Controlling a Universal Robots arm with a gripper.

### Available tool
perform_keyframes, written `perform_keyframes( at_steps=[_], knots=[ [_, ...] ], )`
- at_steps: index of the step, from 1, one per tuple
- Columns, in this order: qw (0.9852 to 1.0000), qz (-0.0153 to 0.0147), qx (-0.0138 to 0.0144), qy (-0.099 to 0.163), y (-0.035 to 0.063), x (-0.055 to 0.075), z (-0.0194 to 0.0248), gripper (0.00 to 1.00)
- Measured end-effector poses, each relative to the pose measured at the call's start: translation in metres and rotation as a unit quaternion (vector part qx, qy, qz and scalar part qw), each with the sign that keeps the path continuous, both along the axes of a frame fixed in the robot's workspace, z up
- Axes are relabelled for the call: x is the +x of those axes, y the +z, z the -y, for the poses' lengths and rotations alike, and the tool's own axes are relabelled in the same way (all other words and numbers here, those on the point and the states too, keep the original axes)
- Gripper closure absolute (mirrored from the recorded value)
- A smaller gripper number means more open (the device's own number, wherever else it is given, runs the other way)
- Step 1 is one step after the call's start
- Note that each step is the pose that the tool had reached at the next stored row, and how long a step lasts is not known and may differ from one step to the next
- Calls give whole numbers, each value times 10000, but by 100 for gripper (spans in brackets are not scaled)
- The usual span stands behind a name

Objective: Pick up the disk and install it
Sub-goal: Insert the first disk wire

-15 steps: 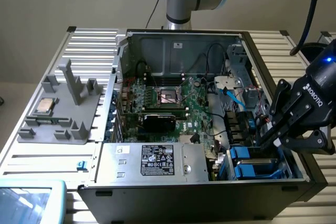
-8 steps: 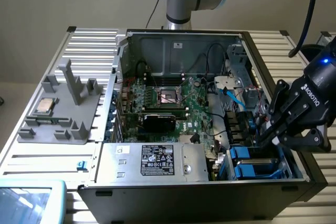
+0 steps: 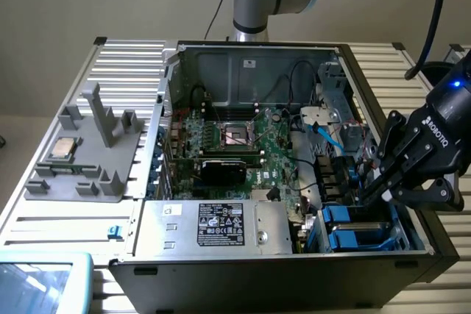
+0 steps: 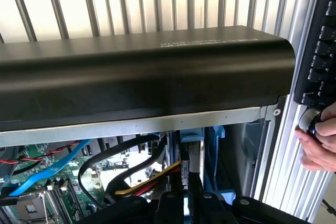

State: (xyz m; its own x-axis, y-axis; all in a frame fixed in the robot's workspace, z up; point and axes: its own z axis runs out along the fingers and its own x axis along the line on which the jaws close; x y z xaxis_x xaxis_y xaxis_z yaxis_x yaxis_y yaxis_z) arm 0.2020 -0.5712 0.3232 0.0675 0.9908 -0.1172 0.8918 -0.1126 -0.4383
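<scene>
Disk [image 3: 352,227]: exterior view; blue-railed unit lying in the drive bay at the case's corner on the exterior view's right, beside a second blue carrier.
Gripper [image 3: 370,195]: exterior view; fingers drawn narrow, tips down at the bay's edge just above the disk; whether they pinch a blue tab I cannot tell.
Risk: carrier may sit skewed and jam if pressed unevenly; blue data cable [image 3: 329,136] runs near and could snag.
Surroundings: silver box with black label [image 3: 221,227] beside the bay; motherboard [image 3: 243,145] behind; grey fixture tray [image 3: 88,156] holding a CPU chip [image 3: 63,149], well apart.
Disk, wrist view: blue rail [image 4: 192,136] directly ahead of the narrowed fingers [image 4: 169,203].
Obstructions: black case edge [image 4: 147,72] overhead; red-yellow wires [image 4: 152,179] near.
Bystander: a person's hand [image 4: 321,140] on a knob outside the case.
</scene>
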Motion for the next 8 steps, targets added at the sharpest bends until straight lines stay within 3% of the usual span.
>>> perform_keyframes(
  at_steps=[8],
  knots=[
    [10000,0,-1,5,-11,1,-10,84]
  ],
)
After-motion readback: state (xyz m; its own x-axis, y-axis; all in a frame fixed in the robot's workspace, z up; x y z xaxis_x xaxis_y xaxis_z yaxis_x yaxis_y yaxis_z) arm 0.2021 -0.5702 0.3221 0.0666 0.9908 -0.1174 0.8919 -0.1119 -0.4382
